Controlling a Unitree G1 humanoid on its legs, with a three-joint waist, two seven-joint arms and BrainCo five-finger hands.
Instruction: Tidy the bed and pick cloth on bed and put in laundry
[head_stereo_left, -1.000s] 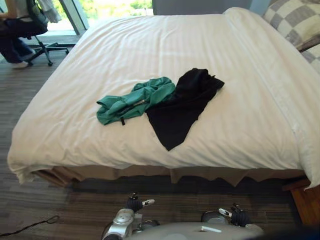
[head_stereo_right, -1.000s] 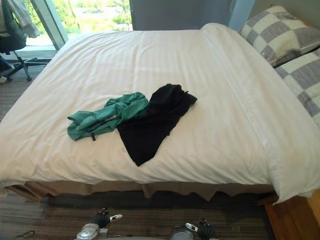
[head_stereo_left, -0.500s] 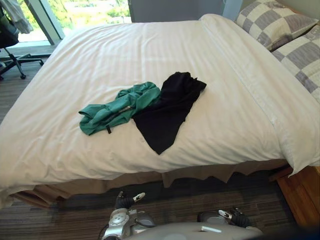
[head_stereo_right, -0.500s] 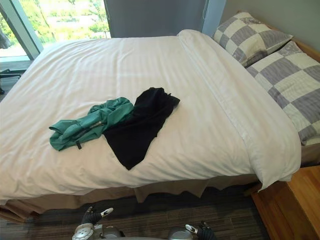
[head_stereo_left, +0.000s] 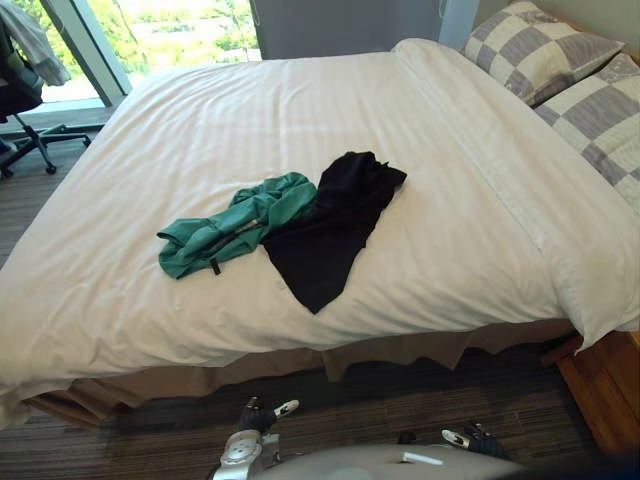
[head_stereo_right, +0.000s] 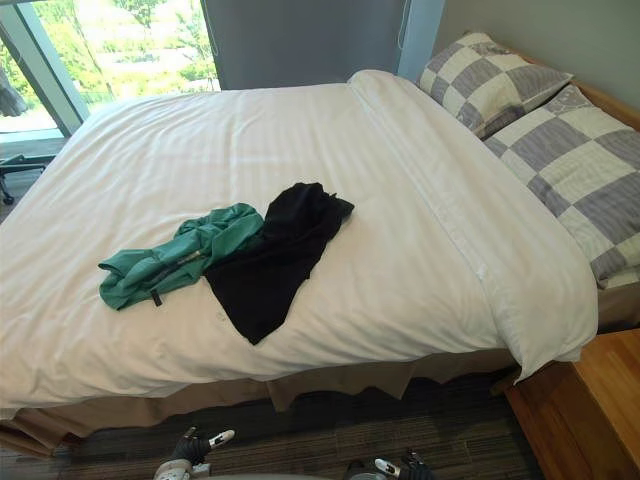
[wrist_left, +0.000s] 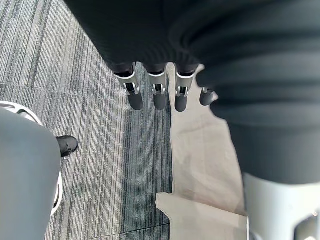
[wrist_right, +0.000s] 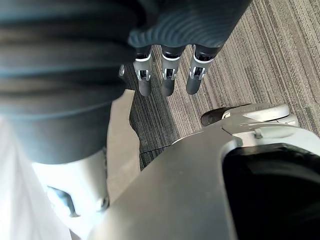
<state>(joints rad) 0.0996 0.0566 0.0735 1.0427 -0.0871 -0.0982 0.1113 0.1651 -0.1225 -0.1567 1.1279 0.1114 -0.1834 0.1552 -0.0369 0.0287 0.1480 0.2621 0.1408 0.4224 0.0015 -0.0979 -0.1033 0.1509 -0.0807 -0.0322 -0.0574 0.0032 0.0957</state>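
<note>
A crumpled green cloth (head_stereo_left: 235, 222) lies on the white bed (head_stereo_left: 200, 110), toward its near edge. A black cloth (head_stereo_left: 330, 230) lies spread beside it, touching and partly overlapping its right end. Both of my hands hang low in front of the bed, well short of the cloths. My left hand (head_stereo_left: 262, 415) is open, and its fingers (wrist_left: 160, 95) slant down at the carpet. My right hand (head_stereo_left: 470, 438) is open too, with straight fingers (wrist_right: 166, 82) over the carpet. Neither hand holds anything.
Checkered pillows (head_stereo_right: 510, 80) lie at the head of the bed on the right. A tan bed skirt (head_stereo_left: 400, 350) hangs along the near edge above grey carpet. A wooden bedside table shows at the right corner. An office chair (head_stereo_left: 25, 110) stands far left by the window.
The camera has swung right and a little back, so the pillows show more. The cloths lie as before. Both hands sit lower in the eye views.
</note>
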